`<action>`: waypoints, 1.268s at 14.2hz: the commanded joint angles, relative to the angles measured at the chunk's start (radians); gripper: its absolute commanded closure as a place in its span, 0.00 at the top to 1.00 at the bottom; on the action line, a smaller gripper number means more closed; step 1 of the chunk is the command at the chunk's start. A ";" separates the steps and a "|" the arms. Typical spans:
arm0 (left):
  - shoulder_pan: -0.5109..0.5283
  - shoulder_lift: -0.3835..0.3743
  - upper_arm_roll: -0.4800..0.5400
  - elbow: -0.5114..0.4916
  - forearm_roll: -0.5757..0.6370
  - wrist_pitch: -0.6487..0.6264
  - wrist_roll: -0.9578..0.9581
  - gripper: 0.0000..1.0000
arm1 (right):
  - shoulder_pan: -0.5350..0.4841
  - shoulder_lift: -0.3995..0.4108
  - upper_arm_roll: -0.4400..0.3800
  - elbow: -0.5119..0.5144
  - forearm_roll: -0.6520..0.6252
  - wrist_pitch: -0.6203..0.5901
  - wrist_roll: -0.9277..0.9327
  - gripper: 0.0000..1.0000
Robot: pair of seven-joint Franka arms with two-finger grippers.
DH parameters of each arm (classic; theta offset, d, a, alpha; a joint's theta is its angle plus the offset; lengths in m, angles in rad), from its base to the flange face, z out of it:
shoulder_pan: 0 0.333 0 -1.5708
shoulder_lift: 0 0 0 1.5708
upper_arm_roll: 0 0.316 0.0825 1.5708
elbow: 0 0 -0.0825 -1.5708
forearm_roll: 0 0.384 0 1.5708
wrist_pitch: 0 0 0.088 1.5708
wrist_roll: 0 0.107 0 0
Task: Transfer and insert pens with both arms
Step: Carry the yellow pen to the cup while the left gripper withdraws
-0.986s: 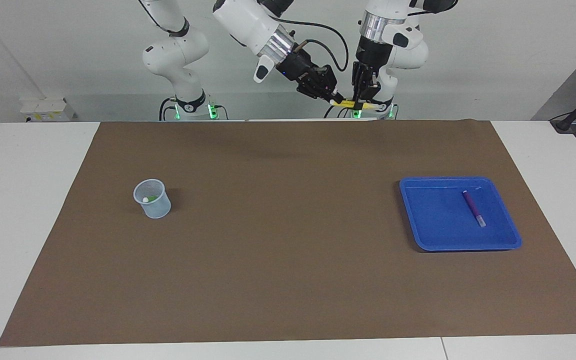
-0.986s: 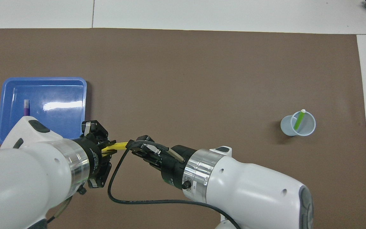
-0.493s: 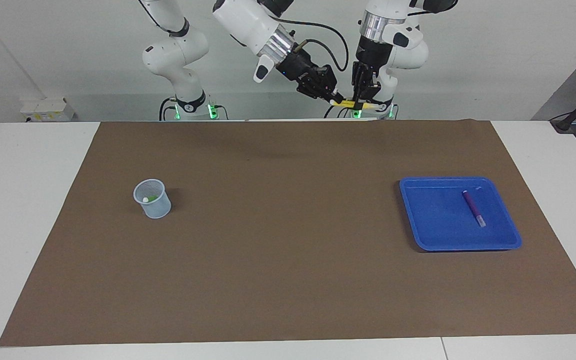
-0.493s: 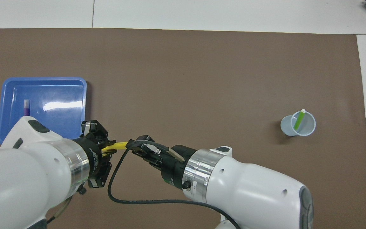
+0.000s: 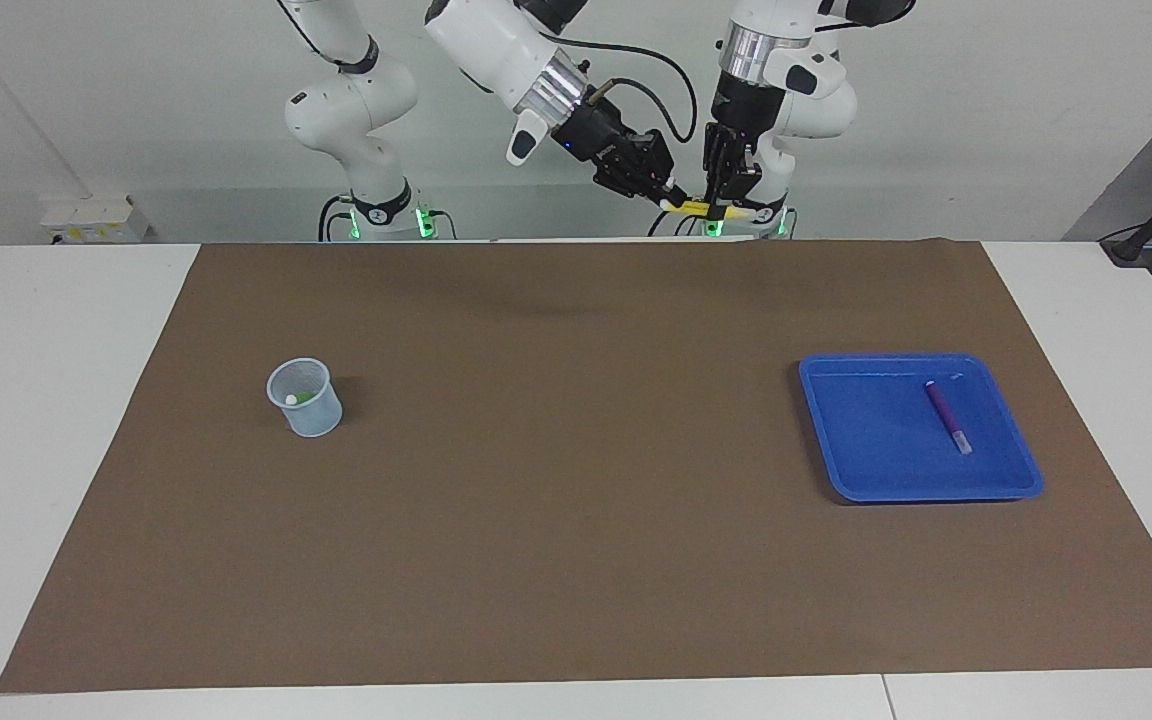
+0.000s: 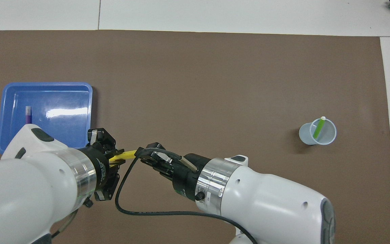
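Hidden and cut off, right now

The slim purple marker pen [image 6: 28, 115] in the shallow blue plastic tray [image 6: 80, 86] partly disappears under the white left arm [image 6: 29, 183]; the picture's bottom edge crops both arms.

Both arms are raised high above the worktop edge nearest their bases. The left pincer [image 5: 719, 203] is pointed straight down, its wrist held vertical. The right pincer [image 5: 669, 195] is slanted down toward the left one, tips almost met
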 commanded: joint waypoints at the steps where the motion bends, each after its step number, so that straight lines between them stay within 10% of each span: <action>1: -0.018 -0.031 0.008 -0.027 0.000 -0.011 0.008 0.48 | -0.014 0.012 0.005 0.012 0.028 0.027 -0.003 0.00; 9: -0.019 -0.033 0.008 -0.030 0.000 -0.013 0.016 0.69 | -0.051 0.011 0.004 0.011 0.026 -0.015 -0.124 0.00; 18: -0.039 -0.074 0.073 -0.099 -0.025 -0.068 0.481 0.66 | -0.370 -0.018 -0.004 0.023 -0.265 -0.596 -0.658 0.00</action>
